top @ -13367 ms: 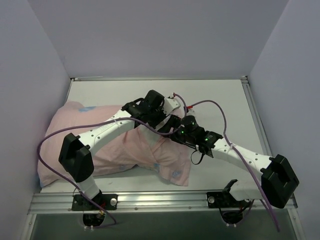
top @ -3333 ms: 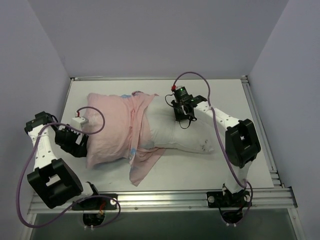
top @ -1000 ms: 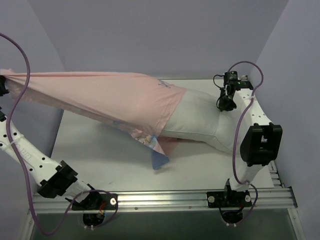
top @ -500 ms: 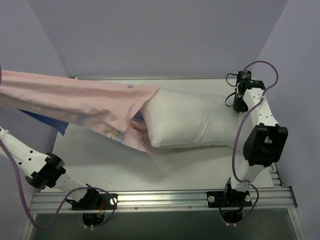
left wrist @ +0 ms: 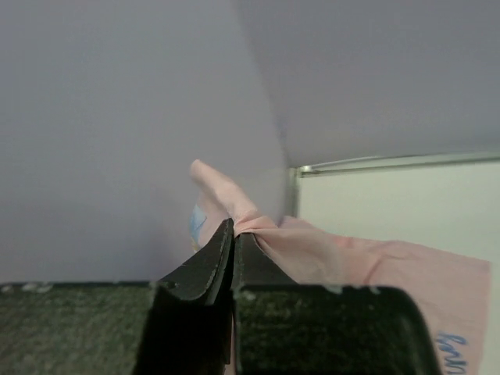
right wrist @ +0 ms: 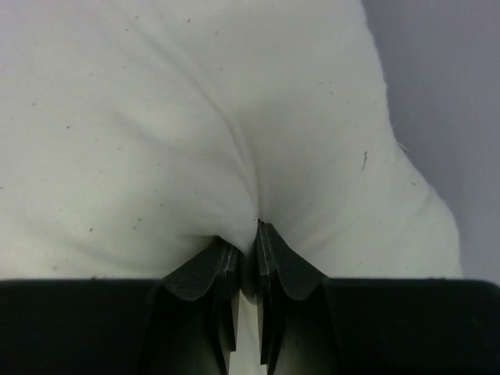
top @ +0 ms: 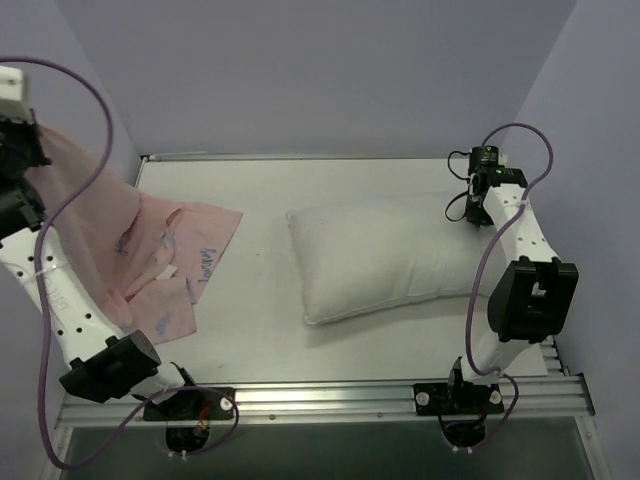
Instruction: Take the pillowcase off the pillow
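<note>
The pillowcase, pale pink side out with faint blue print, hangs from high at the far left down onto the table's left side, fully off the pillow. My left gripper is shut on a pinched fold of the pillowcase; in the top view the left gripper sits at the upper left edge. The plain white pillow lies bare on the table's right half. My right gripper is shut on a pinch of the pillow at its far right corner, where the right gripper shows from above.
Purple-grey walls enclose the white table on the left, back and right. An aluminium rail runs along the near edge between the arm bases. The right arm stands along the table's right side; purple cables loop off both arms.
The left arm pulled the pillowcase up and leftward, completely off the pillow; it now drapes at the left. The pillow lies bare on the table, now held at its corner by the right gripper.
</note>
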Robot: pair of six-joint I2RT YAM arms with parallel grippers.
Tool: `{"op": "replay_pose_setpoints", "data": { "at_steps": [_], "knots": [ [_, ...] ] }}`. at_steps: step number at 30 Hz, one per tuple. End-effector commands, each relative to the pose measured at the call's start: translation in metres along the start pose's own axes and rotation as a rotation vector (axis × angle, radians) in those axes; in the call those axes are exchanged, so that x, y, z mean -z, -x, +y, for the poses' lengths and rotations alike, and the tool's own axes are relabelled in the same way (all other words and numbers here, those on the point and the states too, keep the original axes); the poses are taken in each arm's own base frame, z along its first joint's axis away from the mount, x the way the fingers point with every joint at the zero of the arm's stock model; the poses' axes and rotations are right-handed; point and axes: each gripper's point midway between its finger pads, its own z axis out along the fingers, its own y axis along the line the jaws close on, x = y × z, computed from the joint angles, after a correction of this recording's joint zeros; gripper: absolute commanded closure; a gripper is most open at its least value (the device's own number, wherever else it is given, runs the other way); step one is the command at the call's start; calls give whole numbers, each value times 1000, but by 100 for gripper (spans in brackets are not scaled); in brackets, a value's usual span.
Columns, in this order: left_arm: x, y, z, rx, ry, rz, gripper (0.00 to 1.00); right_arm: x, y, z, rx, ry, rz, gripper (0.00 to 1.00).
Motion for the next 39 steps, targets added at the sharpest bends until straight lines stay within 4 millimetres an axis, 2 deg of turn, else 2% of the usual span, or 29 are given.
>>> {"op": "replay_pose_setpoints", "data": {
  "at_steps": [1,2,5,6,8,9,10,11,12,13,14,15,17,18,19,21,23,24,25,28,29,31,32,34,35,36,38,39],
  "knots": [
    [-19,18,-60,-110,-105,-71,98,20,-6,39,-78,221,-37,100],
    [-25,19,-91,-102,-173,-65,98,28,2,40,-107,244,-86,100],
    [-46,7,-126,-81,-220,0,98,37,4,42,-155,266,-136,100],
    [-57,-2,-155,-79,-289,28,98,38,3,43,-157,265,-138,100],
    [-65,-25,-183,-92,-359,102,98,38,-3,46,-141,266,-117,100],
    [-67,-54,-204,-123,-427,195,98,38,-4,47,-135,267,-113,96],
    [-63,-70,-230,-150,-507,241,74,38,-6,50,-120,271,-106,93],
    [-52,-96,-247,-200,-592,324,48,39,-8,52,-108,270,-103,88],
    [-48,-131,-264,-222,-654,414,15,40,-9,53,-103,267,-104,83],
    [-39,-148,-282,-259,-711,462,6,41,-9,53,-99,267,-105,75],
    [-31,-168,-287,-301,-739,520,6,42,-10,52,-94,266,-104,52],
    [-21,-194,-295,-308,-771,585,6,47,-7,55,-88,275,-114,46],
    [-13,-207,-296,-301,-776,621,6,58,-5,59,-68,286,-132,34],
    [-7,-205,-292,-302,-755,617,6,61,-3,58,-68,279,-142,32],
    [-1,-214,-290,-302,-745,639,6,68,1,56,-70,280,-161,30],
    [10,-207,-280,-304,-698,626,6,75,3,54,-68,276,-173,27],
    [22,-215,-274,-298,-673,655,6,85,3,52,-64,281,-188,0],
    [31,-208,-269,-298,-654,639,6,87,2,50,-62,279,-193,0],
    [41,-221,-267,-301,-649,674,6,92,1,47,-63,275,-205,0],
    [65,-231,-257,-302,-613,693,6,104,-5,43,-60,284,-228,0],
    [76,-251,-259,-298,-614,734,6,104,-11,44,-53,298,-220,0],
    [91,-258,-254,-302,-588,730,6,114,-15,42,-59,324,-245,0],
    [101,-276,-254,-298,-581,769,6,114,-20,44,-57,343,-245,0],
    [111,-277,-251,-286,-554,741,6,125,-23,42,-76,369,-275,0],
    [109,-277,-248,-260,-507,724,6,130,-24,45,-90,402,-283,0],
    [115,-280,-241,-247,-450,713,6,130,-30,48,-96,421,-277,0],
    [112,-276,-230,-195,-342,672,6,140,-35,49,-106,465,-300,0],
    [119,-276,-224,-191,-311,652,6,138,-41,52,-102,481,-287,0]
  ]
}}
